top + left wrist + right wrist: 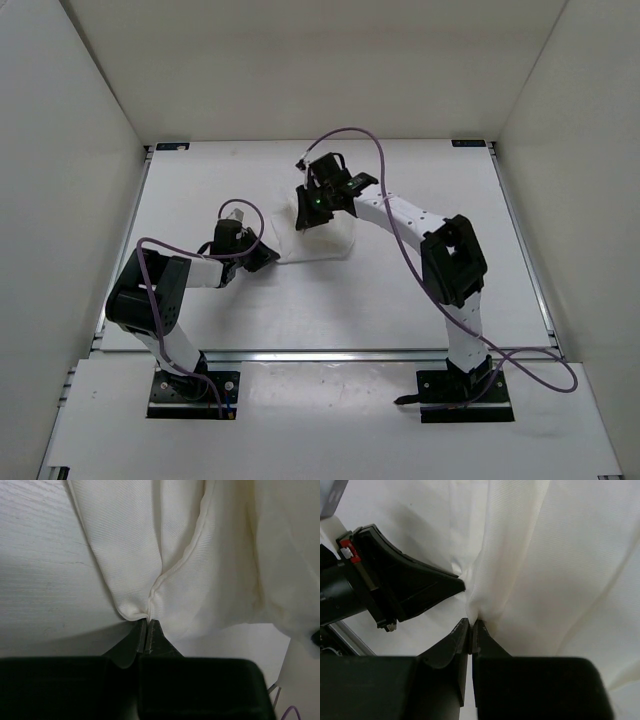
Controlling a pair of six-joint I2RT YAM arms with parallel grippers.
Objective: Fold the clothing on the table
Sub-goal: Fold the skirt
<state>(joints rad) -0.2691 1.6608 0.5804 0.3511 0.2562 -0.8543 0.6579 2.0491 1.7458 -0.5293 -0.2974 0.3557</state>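
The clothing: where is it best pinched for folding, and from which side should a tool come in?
Probably at a hemmed corner of the clothing, where the left tool is shut on it: the stitched seam gives a firm ridge in thin, limp fabric. Come in low from the cloth's left edge, along the table. The right tool is shut on a bunched fold further in.

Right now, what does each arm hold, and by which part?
Both hold the clothing. The left gripper has its jaws shut on a seamed corner; the right gripper, on a fold.
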